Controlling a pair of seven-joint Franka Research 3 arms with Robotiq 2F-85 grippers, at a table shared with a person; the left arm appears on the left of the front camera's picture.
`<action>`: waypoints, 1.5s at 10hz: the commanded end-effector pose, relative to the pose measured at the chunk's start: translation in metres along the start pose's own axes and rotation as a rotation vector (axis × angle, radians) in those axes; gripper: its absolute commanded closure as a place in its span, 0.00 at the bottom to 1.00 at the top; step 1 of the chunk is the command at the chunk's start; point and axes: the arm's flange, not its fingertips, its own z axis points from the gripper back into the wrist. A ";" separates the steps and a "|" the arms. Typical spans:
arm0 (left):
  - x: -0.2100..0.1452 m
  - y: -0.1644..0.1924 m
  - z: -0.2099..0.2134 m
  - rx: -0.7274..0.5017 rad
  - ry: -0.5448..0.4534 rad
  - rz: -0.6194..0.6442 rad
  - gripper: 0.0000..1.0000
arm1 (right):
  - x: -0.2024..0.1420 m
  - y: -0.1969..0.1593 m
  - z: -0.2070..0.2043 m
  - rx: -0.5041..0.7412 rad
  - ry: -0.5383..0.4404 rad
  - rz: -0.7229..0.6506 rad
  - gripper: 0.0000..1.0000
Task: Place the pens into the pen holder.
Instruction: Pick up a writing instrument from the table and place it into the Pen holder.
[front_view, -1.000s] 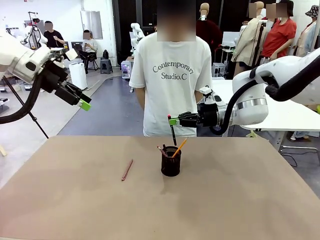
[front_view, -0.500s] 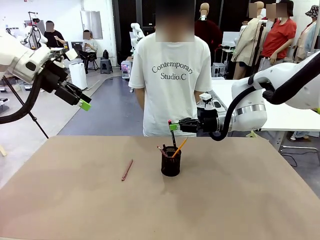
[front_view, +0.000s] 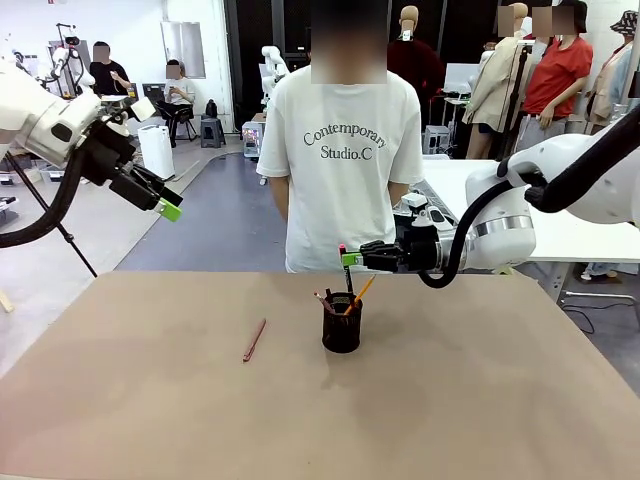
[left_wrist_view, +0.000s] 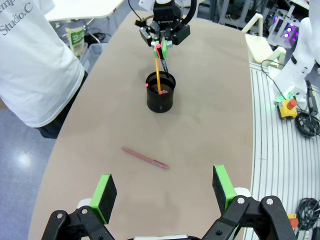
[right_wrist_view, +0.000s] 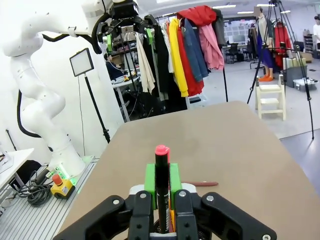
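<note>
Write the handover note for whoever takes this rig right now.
Right end effector: shut on the black pen, which is upright with its lower end in the mouth of the pen holder.
Left end effector: open, empty, raised off to the left.
Done: orange pencil leans in the holder.
Left: release the black pen, then pick the reddish-brown pen off the table, left of the holder, and drop it in.

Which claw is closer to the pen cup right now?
Right. The right claw is just above the pen cup, gripping the black pen over it. The left claw is open, raised high off to the table's left side, far from the cup.
</note>
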 end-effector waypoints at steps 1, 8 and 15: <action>0.001 0.001 0.001 0.002 0.004 -0.003 0.00 | 0.000 -0.001 0.000 0.008 -0.028 0.039 0.56; 0.001 0.001 0.001 0.002 0.004 -0.003 0.00 | 0.015 0.004 0.003 0.007 -0.007 0.073 0.00; 0.001 0.001 0.001 0.002 0.004 -0.003 0.00 | 0.070 0.043 0.015 -0.091 0.255 0.060 0.00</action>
